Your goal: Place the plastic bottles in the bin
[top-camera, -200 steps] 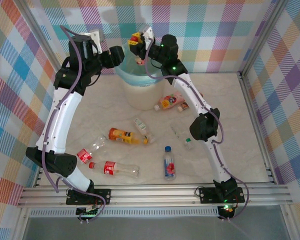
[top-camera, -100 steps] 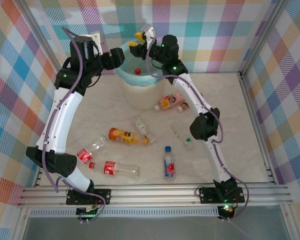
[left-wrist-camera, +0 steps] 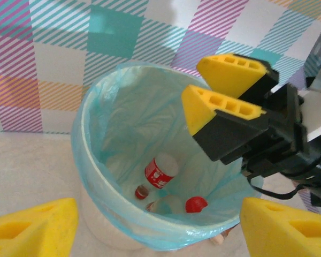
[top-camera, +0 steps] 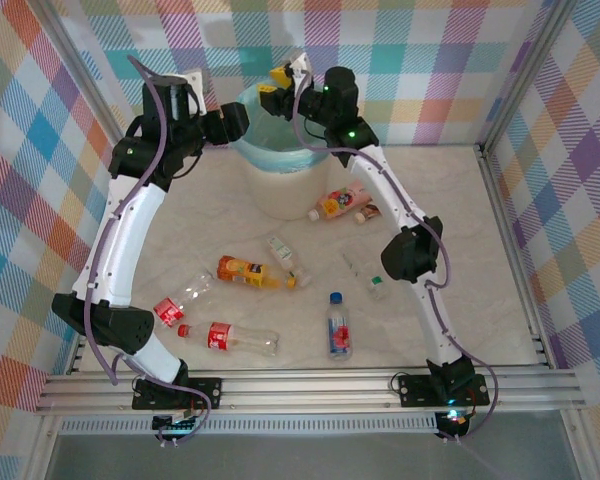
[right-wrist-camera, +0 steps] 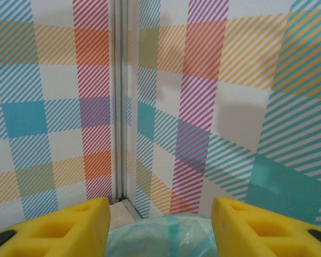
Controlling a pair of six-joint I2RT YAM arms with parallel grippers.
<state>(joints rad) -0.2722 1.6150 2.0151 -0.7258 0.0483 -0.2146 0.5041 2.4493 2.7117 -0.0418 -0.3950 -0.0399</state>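
Bin: round, cream-white, with a teal liner folded over the rim. It stands at the far side of the table, close to the checked wall.

Contents of bin, as I see them through the left wrist camera:
- red-labelled clear bottle, lying on the liner's floor;
- red cap and brown cap just beside it. I cannot make out the pale bodies they belong to.

Bottles on the table in the top view; I count eight, all lying down:
- pink bottle, near the bin's right foot, with a small brownish bottle touching or just beside it; I cannot tell which;
- small clear bottle and orange-yellow bottle, mid-table, close together;
- green-capped clear bottle, beside the right arm's elbow;
- blue-labelled bottle, near the front;
- two red-labelled bottles, one by the left arm and one just in front of it.

Left gripper: poised above the bin's left rim, looking down into it. Its yellow fingers are spread wide with nothing between them.

Right gripper: above the bin's far rim. Its fingers are parted by a narrow gap and are empty.
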